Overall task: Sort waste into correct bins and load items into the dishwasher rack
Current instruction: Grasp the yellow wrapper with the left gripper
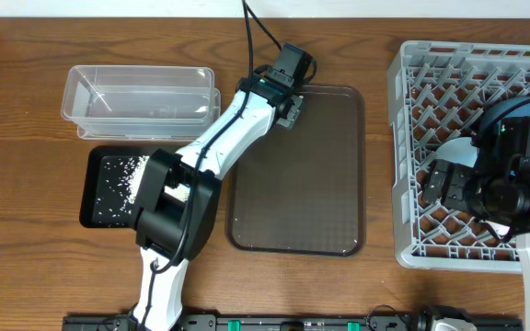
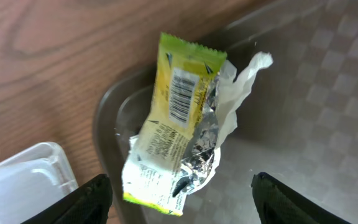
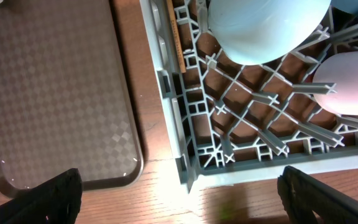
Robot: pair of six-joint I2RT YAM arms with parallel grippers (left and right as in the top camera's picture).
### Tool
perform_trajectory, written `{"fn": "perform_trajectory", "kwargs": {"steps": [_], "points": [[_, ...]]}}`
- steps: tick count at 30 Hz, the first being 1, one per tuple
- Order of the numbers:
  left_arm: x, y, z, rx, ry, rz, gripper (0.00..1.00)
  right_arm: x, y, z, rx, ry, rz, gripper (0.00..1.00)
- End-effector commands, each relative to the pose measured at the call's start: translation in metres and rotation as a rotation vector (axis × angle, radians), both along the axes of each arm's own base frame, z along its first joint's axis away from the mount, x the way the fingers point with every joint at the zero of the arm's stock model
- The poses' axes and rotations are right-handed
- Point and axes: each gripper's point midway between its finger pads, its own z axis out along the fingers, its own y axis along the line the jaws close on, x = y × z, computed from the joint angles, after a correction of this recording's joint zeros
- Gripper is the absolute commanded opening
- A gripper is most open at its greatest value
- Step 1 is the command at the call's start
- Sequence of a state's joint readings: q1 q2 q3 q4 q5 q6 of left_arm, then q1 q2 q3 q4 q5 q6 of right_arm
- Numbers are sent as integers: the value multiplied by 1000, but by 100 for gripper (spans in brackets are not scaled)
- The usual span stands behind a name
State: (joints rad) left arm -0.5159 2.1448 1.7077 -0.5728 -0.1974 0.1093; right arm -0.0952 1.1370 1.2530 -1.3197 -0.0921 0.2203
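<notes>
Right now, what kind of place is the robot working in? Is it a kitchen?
Likely a dish-clearing practice station on a wooden table, not clearly a real kitchen: a grey dishwasher rack, a brown serving tray, and a black tray holding scattered rice.

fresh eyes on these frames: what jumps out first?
The big grey dishwasher rack fills the right edge, with the right gripper open over its front-left corner. Next, the yellow-green snack wrapper with crumpled white paper lies in the back-left corner of the brown serving tray, the left gripper open either side of it. White rice grains speckle the black tray at left.
</notes>
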Motion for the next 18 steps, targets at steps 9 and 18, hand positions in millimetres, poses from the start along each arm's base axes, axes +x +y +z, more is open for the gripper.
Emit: {"fn": "perform_trajectory", "kwargs": {"steps": [9,18], "points": [[9,8,-25,12,11,10,64,-1,1,1,-6,-3,-3,99],[11,16,-45,27,39,24,58,-1,1,1,-6,-3,-4,99]]}}
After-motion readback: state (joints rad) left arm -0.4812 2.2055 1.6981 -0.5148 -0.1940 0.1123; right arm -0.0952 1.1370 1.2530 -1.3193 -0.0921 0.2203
